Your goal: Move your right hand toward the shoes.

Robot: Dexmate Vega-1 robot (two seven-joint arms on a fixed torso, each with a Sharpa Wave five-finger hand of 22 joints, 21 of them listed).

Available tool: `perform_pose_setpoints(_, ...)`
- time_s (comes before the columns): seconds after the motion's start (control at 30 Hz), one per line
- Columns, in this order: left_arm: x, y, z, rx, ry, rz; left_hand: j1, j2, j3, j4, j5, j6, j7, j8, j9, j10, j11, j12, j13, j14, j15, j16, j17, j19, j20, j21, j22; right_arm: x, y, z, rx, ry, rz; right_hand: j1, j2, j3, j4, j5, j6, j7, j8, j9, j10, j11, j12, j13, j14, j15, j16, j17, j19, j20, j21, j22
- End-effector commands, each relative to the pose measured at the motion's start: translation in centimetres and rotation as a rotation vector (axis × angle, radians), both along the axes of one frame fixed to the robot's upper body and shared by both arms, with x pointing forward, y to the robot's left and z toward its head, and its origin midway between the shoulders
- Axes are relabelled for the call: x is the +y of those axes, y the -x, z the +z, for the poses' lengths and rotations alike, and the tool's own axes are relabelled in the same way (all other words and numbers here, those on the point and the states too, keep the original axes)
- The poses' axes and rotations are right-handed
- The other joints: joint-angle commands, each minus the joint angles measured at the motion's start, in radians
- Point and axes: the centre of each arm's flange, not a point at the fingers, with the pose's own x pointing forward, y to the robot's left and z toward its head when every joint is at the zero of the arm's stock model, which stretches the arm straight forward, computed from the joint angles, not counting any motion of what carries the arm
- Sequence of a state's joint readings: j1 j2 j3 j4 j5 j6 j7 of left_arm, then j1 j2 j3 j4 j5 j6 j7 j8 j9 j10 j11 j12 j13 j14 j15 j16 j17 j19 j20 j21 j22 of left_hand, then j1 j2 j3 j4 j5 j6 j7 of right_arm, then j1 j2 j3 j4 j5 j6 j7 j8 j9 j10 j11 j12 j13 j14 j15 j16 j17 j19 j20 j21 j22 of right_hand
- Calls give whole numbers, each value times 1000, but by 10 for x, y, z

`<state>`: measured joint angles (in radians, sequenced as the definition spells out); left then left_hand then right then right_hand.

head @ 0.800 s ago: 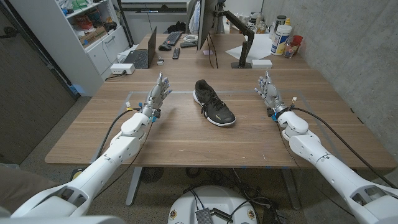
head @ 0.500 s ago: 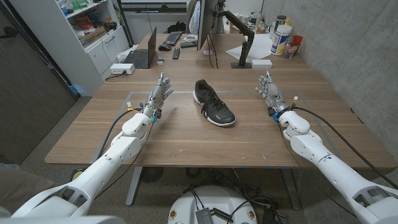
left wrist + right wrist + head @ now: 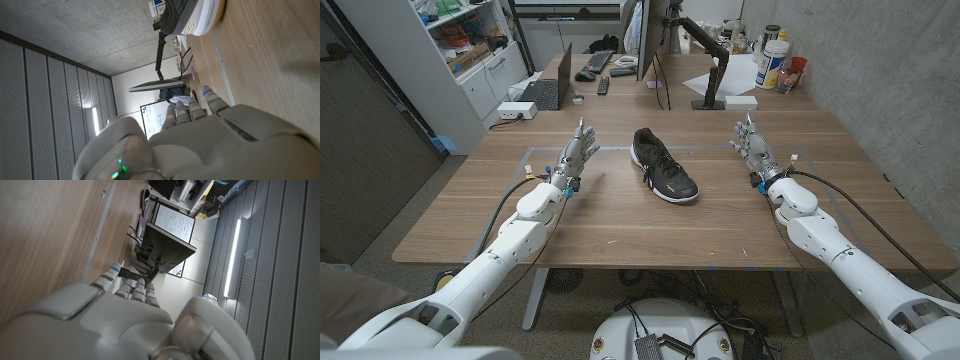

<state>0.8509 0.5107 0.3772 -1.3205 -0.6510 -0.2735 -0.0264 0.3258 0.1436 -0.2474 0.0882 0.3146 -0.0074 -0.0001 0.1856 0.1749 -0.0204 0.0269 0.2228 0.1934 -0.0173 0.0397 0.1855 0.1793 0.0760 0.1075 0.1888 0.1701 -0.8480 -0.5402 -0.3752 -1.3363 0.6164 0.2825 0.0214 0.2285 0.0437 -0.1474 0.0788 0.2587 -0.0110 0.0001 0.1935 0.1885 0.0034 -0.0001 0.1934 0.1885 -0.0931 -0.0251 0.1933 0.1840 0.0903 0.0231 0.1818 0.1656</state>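
Note:
A single black shoe (image 3: pixel 664 165) with a white sole lies on the wooden table (image 3: pixel 620 225) near its middle, toe toward me; its sole edge (image 3: pixel 200 17) appears in the left wrist view. My right hand (image 3: pixel 751 146) hovers to the shoe's right, well apart from it, fingers stretched out and holding nothing. My left hand (image 3: pixel 574 153) stands to the shoe's left, fingers straight, empty. The back of my right hand (image 3: pixel 125 325) fills the right wrist view's lower part, and the back of my left hand (image 3: pixel 200 140) shows in the left wrist view.
Behind the shoe stand a monitor on an arm (image 3: pixel 655 45), a laptop (image 3: pixel 548 88), a keyboard (image 3: pixel 599 61) and containers (image 3: pixel 772 60) at the back right. A white shelf unit (image 3: pixel 450 60) stands off the table's left. A concrete wall (image 3: pixel 880 80) runs along the right.

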Motion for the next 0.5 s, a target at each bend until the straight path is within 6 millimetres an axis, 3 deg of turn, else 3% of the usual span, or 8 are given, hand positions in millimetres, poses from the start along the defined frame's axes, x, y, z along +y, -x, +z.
perform_pose_setpoints(0.03, 0, 1, 1, -11, 2, 2, 13, 0, -4, 1, 1, -5, -2, 5, 4, -2, 8, 2, 2, -1, 9, 5, 3, 0, 10, 4, 4, 6, 4, 11, -46, 79, -24, 10, 1, -10, 0, 4, -9, -4, 3, 1, -4, 7, 5, 4, -8, -4, 3, 5, 10, 0, 6, 3)
perform_pose_setpoints(0.5, 0, 3, 3, -26, 2, -4, 15, 0, -3, 2, -2, -2, -2, 5, 4, 1, 7, 1, 2, -2, 10, 4, 3, 0, 10, 4, 4, 8, 13, 23, -104, 161, -70, 11, 1, -12, -1, 2, -6, -7, 4, 1, -6, -2, 4, 4, -15, -9, 0, 5, 3, 0, 4, 3)
